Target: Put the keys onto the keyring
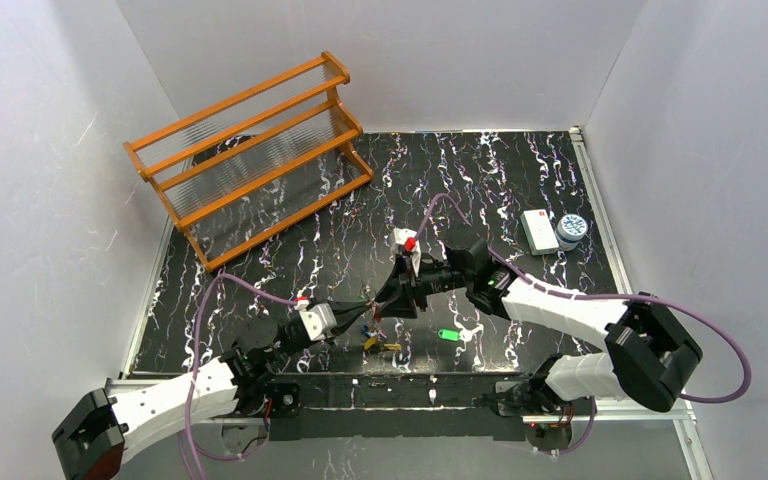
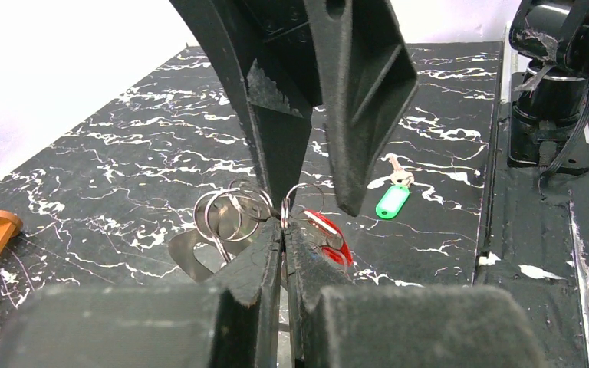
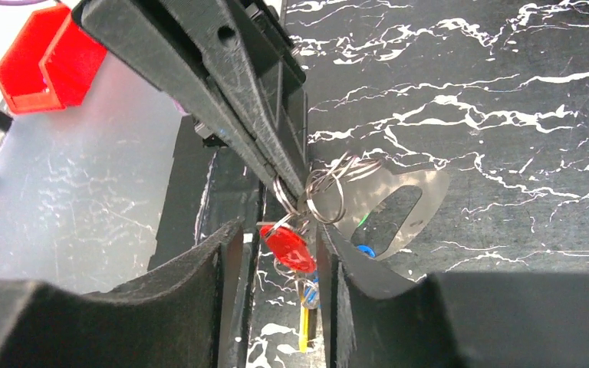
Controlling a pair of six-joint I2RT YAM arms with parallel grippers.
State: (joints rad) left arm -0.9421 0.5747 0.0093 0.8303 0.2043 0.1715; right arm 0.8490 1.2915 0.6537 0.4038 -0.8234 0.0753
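Observation:
My left gripper [image 2: 284,224] is shut on a thin metal split ring [image 2: 301,201], held above the table. Several more split rings [image 2: 230,211] and a red-tagged key [image 2: 330,234] hang from it. The pale grey oval keyring [image 3: 429,188] hangs among the rings; it also shows in the left wrist view [image 2: 188,257]. My right gripper [image 3: 280,230] is open, with a finger on each side of the red tag [image 3: 287,247]. Blue [image 3: 364,251] and yellow [image 3: 304,330] tags hang lower. A green-tagged key [image 1: 448,335] lies alone on the table, right of both grippers [image 1: 380,308].
An orange wooden rack [image 1: 250,150] stands at the back left. A white rectangular box [image 1: 538,230] and a small round blue-and-white container [image 1: 571,230] sit at the right. The right arm's base [image 2: 552,92] is in front of the green key [image 2: 393,201].

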